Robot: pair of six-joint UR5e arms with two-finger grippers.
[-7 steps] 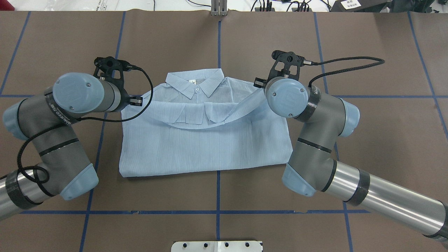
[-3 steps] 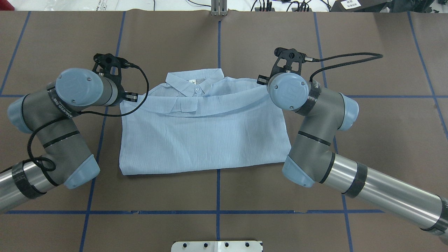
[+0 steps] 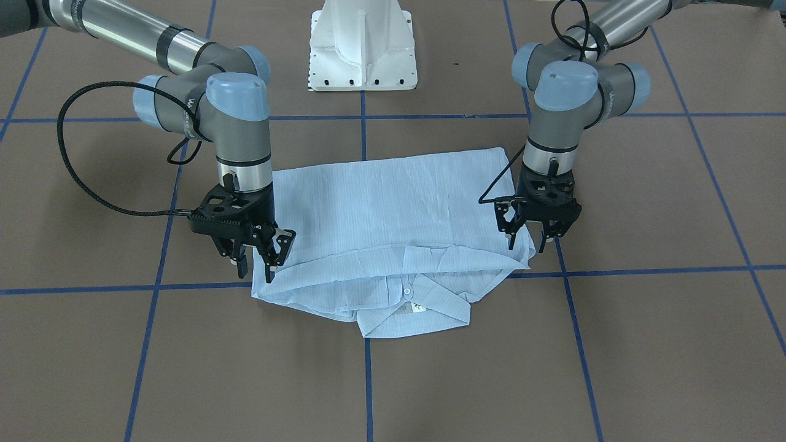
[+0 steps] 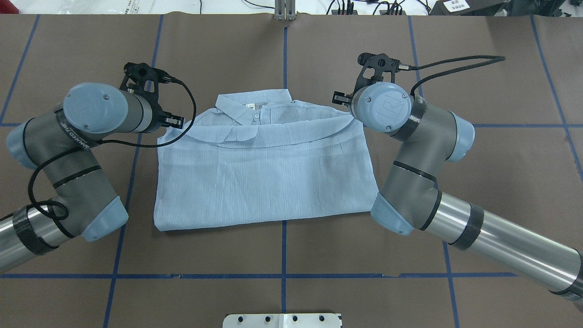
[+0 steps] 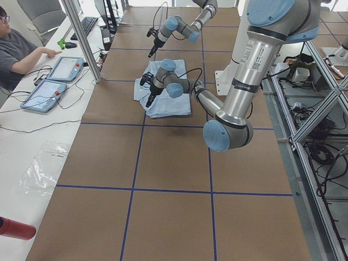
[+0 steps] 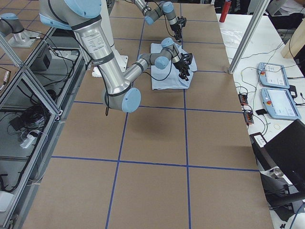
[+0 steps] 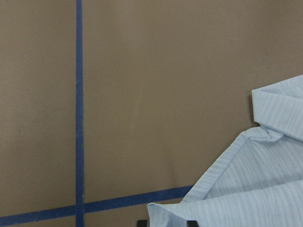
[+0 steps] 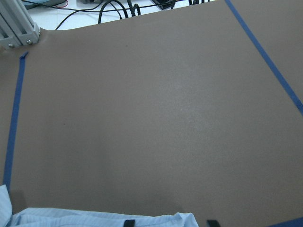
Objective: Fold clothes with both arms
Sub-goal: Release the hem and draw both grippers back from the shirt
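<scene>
1. The grey-metal jointed left arm with light-blue caps point(image 4: 73, 150) ends in a black two-finger left pincer point(image 3: 527, 245). It hangs just above the near corner of the folded-over cloth. Its fingers are spread and seem to grip nothing.
2. The thin pale-blue striped button-up shirt point(image 4: 264, 177) lies flat mid-way along the brown tabletop with blue tape lines point(image 4: 501, 182). Its lower part is doubled up over the chest. The turned-up edge point(image 4: 273, 142) curves across just short of the pointed collar point(image 4: 255, 107), which pokes out beyond it.
3. The matching right arm point(image 4: 410, 182) carries the black right pincer point(image 3: 256, 270) over the opposite corner. It is likewise spread and appears empty.
4. The step in hand looks like letting go after the fold.
   - Both pincers should rise straight up and together, so no fingertip drags the light top layer.
   - The edge sags in the middle and sits nearer the collar on the right, so check it is even before the next fold.
</scene>
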